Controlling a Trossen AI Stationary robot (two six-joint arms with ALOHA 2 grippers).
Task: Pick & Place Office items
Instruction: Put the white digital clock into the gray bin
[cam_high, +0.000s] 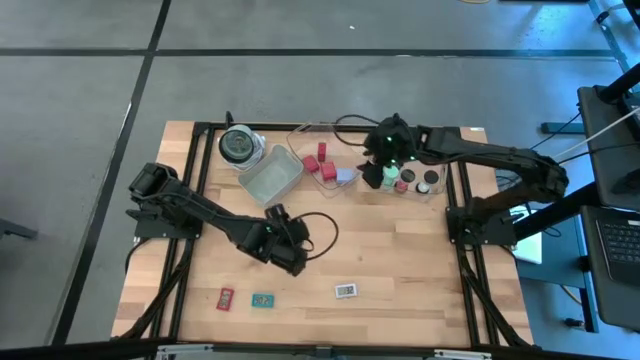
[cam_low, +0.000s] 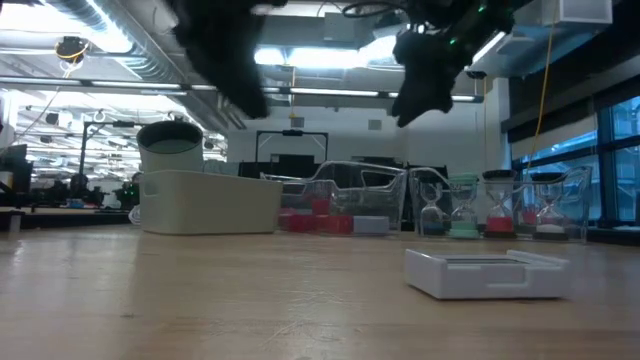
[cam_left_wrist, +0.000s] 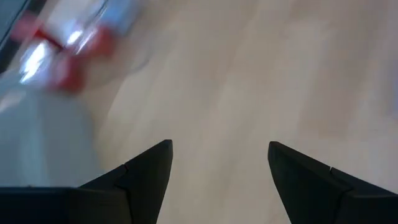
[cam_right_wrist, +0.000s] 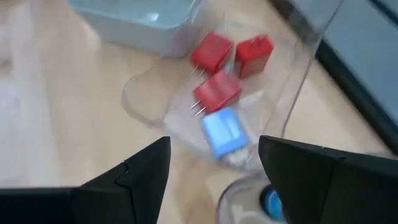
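High view: right gripper (cam_high: 385, 160) empty, fingers apart, above clear tray (cam_high: 300, 135) holding red blocks (cam_high: 322, 165); left gripper (cam_high: 290, 255) likewise apart, between tray and flat pieces (cam_high: 262, 299), probably reaching for those.

Left dark six-joint arm reached from the left edge toward table centre, elbow bent; its two-finger left gripper (cam_high: 290, 252) hung well above the table, fingers (cam_left_wrist: 146, 171) apart and empty. Right dark arm stretched along the far side; right gripper (cam_high: 381, 160) was raised, fingers (cam_right_wrist: 146, 168) parted, holding nothing.
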